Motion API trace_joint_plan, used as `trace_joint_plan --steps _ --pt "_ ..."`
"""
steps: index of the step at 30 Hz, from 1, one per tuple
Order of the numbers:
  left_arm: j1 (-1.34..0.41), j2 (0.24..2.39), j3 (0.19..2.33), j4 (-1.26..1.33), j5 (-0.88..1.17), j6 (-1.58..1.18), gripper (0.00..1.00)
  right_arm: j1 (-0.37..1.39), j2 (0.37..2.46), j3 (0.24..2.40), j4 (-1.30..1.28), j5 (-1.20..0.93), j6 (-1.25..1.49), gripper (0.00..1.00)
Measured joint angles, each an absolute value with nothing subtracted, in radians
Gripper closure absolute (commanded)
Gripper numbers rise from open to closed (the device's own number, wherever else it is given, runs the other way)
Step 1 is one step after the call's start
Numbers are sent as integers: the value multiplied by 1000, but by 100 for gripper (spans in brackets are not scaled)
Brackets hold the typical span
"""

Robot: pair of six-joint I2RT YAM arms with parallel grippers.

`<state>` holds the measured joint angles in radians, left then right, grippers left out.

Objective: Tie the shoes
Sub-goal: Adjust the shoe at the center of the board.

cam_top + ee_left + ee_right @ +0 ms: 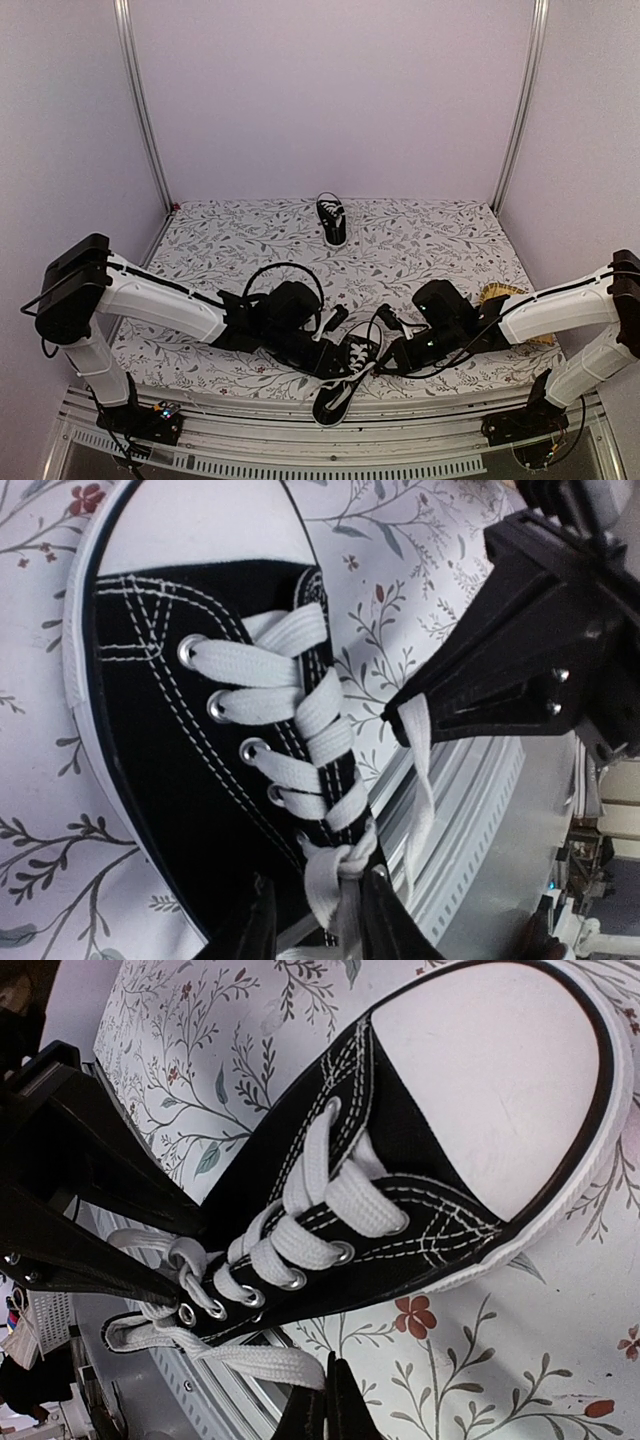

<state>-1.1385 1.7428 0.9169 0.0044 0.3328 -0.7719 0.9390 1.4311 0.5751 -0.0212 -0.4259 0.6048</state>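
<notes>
Presently near shoe (pixel 340 385) lies at the counter's (pixel 440 240) front edge, toe pointing inward and heel overhanging the rim. Its lace (pixel 255 1355) is threaded and crossed once above the top eyelets. Left gripper (pixel 320 880) is partly open, with its fingers straddling that crossing; contact unclear. Right gripper (pixel 322 1385) is closed on one loose lace end, which runs sideways from the shoe. Far shoe (pixel 332 220) sits at the counter's back, well apart.
</notes>
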Motion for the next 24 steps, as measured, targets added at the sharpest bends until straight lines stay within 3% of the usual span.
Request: trace_joint_plan --steps 4,10,24 --pt "-1143 1742 902 34 333 -790 81 939 1431 575 -21 -426 605 98" --pt "-1144 1729 890 71 329 -807 100 939 1430 575 -21 -427 605 98" --pt "-1129 1670 879 74 276 -801 100 998 1428 611 10 -467 583 98"
